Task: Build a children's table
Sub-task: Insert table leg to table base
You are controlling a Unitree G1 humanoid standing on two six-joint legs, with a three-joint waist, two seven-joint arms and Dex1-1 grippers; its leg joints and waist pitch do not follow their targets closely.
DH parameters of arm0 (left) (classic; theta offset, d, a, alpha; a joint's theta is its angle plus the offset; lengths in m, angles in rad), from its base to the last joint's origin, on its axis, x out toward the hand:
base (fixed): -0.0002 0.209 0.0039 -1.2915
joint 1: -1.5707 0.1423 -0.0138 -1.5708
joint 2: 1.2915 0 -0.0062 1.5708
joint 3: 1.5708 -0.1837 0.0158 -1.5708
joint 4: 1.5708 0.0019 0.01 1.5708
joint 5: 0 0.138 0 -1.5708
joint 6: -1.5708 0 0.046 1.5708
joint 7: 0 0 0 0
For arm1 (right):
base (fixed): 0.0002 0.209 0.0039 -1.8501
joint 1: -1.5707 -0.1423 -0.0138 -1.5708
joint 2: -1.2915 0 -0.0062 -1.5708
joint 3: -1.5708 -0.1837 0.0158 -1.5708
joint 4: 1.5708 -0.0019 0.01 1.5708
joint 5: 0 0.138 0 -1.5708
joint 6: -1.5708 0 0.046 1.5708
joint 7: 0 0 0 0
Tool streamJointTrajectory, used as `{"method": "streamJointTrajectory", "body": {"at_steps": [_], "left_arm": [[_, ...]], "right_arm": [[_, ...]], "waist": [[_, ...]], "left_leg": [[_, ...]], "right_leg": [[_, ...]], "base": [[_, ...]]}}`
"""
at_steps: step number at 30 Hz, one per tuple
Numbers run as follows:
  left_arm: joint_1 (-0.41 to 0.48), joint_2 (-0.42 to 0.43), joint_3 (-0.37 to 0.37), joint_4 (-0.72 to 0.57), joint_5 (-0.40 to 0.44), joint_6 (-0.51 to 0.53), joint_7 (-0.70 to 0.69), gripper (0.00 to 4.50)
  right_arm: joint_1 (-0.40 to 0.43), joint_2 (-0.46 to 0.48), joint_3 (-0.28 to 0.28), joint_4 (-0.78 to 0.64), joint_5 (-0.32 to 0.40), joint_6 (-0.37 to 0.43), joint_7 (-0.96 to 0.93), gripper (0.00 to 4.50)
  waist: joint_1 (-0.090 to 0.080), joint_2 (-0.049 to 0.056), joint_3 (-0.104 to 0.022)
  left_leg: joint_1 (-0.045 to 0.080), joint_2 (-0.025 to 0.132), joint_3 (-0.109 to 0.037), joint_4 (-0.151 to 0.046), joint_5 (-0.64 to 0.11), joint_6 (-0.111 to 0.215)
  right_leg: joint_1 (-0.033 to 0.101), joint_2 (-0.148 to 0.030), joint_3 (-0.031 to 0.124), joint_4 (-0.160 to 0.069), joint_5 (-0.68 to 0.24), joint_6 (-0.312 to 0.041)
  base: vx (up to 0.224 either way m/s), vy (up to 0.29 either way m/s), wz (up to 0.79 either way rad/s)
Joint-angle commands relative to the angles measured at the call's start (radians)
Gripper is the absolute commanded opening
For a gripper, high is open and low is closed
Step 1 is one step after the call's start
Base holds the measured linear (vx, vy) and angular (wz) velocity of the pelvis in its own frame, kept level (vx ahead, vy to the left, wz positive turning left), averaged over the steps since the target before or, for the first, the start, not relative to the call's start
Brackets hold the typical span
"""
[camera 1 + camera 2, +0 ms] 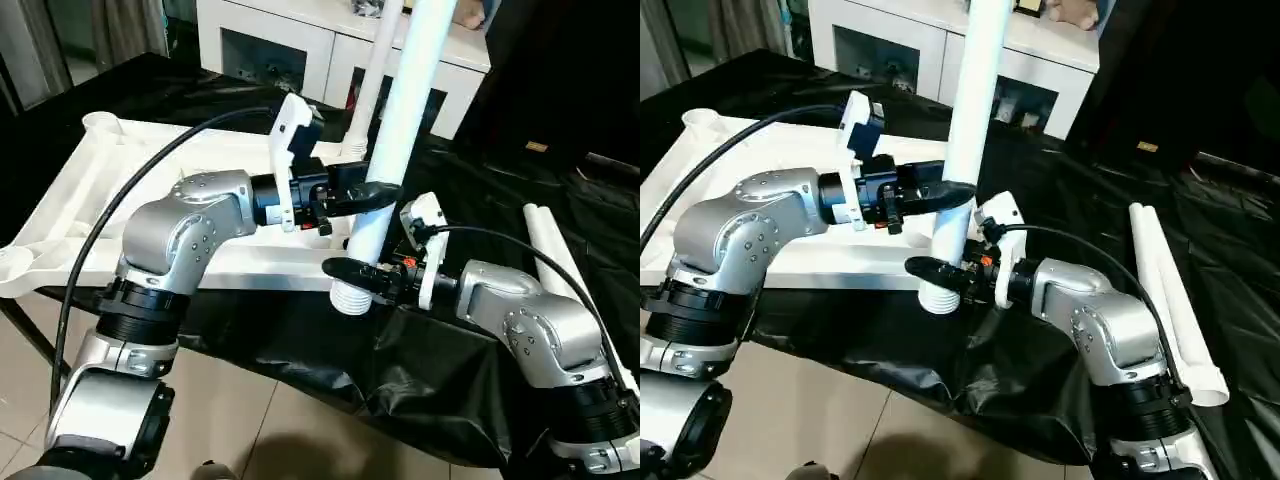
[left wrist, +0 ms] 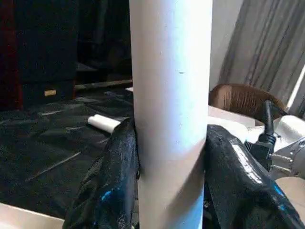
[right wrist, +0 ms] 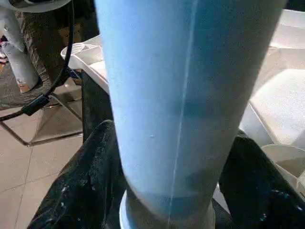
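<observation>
The children's table top lies upside down, white and ribbed, with a round corner socket at the far left. One white leg stands upright at its far right corner. A second leg is held nearly upright and slightly tilted. Its threaded end hangs by the near right corner, beside a socket and not in it. My left gripper is shut on this leg at mid-height. My right gripper sits around the leg just above the thread.
A black cloth covers the stand under and to the right of the top. Two spare white legs lie side by side on it at the right. A white cabinet stands behind. Tiled floor lies in front.
</observation>
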Motion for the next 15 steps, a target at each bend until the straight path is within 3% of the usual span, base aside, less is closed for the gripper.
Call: {"method": "streamJointTrajectory", "body": {"at_steps": [1, 9, 15], "left_arm": [[-0.017, -0.003, -0.014, -0.028, 0.006, -0.016, -0.012, 1.82], [-0.019, -0.005, -0.013, -0.027, 0.005, -0.021, -0.015, 1.82], [-0.022, -0.018, 0.005, -0.026, -0.020, 0.003, -0.007, 1.82]], "right_arm": [[-0.009, -0.014, -0.008, 0.005, -0.007, -0.015, 0.006, 2.60], [-0.009, -0.008, -0.011, 0.002, -0.004, -0.009, 0.010, 1.91], [-0.005, -0.006, -0.018, 0.000, -0.001, -0.010, 0.008, 1.88]], "waist": [[0.000, 0.006, -0.078], [0.000, 0.008, -0.077], [0.000, 0.006, -0.078]], "left_leg": [[0.004, -0.002, 0.012, -0.068, -0.141, -0.044], [0.004, -0.002, 0.012, -0.069, -0.142, -0.044], [0.003, -0.003, 0.012, -0.068, -0.142, -0.044]], "right_leg": [[0.059, -0.046, 0.036, -0.066, -0.232, -0.114], [0.058, -0.046, 0.036, -0.066, -0.227, -0.118], [0.060, -0.046, 0.036, -0.066, -0.224, -0.120]], "base": [[0.000, 0.000, 0.00], [0.000, 0.000, 0.00], [0.000, 0.000, 0.00]]}}
